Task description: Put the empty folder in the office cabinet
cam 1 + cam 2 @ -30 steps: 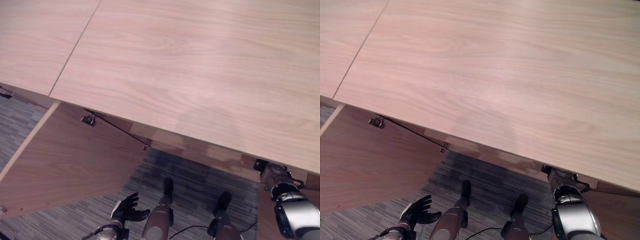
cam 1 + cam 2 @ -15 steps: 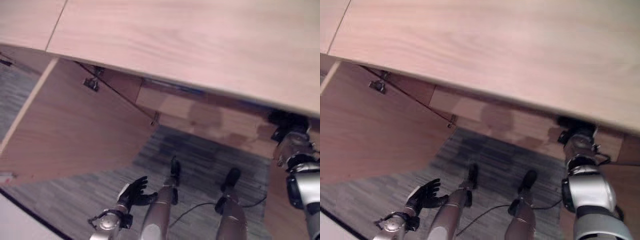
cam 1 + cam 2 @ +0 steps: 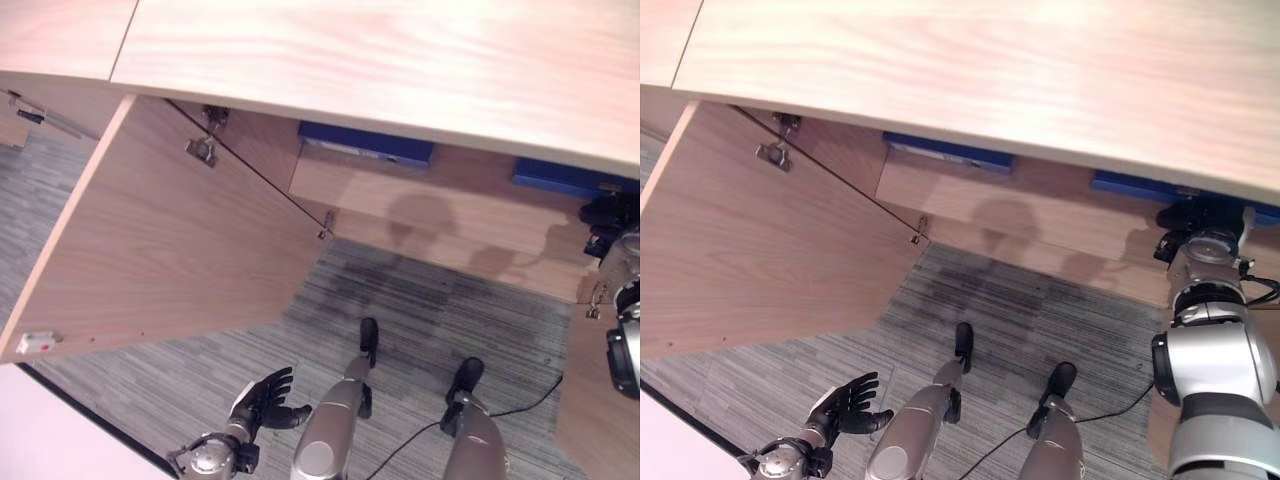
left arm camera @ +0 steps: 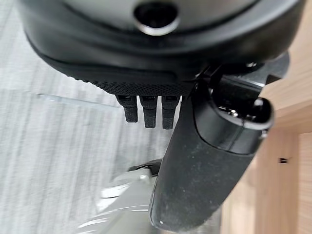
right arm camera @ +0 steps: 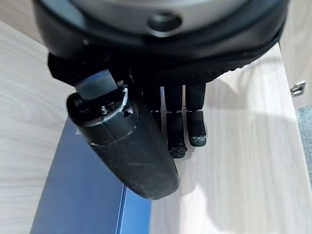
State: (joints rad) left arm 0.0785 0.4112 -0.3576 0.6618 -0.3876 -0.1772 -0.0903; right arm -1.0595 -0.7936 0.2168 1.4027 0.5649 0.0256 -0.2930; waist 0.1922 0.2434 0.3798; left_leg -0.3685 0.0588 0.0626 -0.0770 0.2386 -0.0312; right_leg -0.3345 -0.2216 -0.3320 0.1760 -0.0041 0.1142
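Note:
A blue folder [image 5: 83,195] lies flat on the wooden shelf [image 5: 234,170] inside the open cabinet, at its right end [image 3: 1135,185]. My right hand [image 5: 131,151] reaches into the cabinet just past it [image 3: 1200,215]. Its fingers are bent and its thumb hangs over the folder's edge without holding it. A second blue folder [image 3: 365,143] lies further left on the same shelf. My left hand [image 3: 265,395] hangs low over the carpet, open and holding nothing.
The cabinet's left door [image 3: 170,250] stands swung wide open, with hinges [image 3: 203,150] at its inner edge. The broad wooden cabinet top [image 3: 400,50] juts over the shelf. Grey striped carpet [image 3: 440,310] covers the floor in front.
The camera has tipped downward, so the cabinet's inside and both blue folders have come into sight. My right hand stays at the shelf's right end. The left hand still hangs low.

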